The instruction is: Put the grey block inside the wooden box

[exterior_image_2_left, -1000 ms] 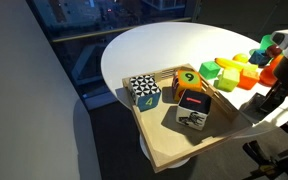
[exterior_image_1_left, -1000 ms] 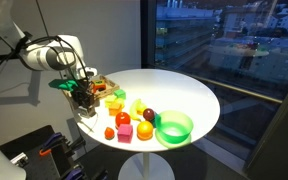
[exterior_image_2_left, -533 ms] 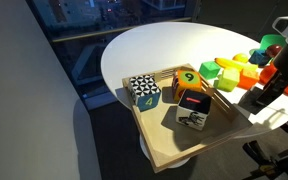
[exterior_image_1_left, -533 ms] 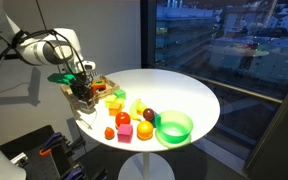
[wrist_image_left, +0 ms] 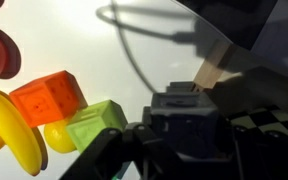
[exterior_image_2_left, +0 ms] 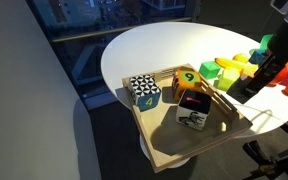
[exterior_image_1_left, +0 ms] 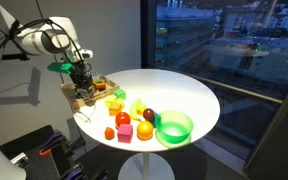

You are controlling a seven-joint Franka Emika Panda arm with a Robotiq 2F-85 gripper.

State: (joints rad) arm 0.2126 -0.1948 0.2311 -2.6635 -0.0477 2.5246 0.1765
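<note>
The claw (exterior_image_1_left: 81,84) has lifted since a moment ago, closed around the grey block (wrist_image_left: 189,115). The wooden box (exterior_image_2_left: 169,150) sits below it.

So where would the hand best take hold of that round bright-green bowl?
On the round bright-green bowl, probably the rim away from the orange toy fruit, from straight above, one finger inside, one outside: it stands upright, open, and looks too wide to span.
</note>
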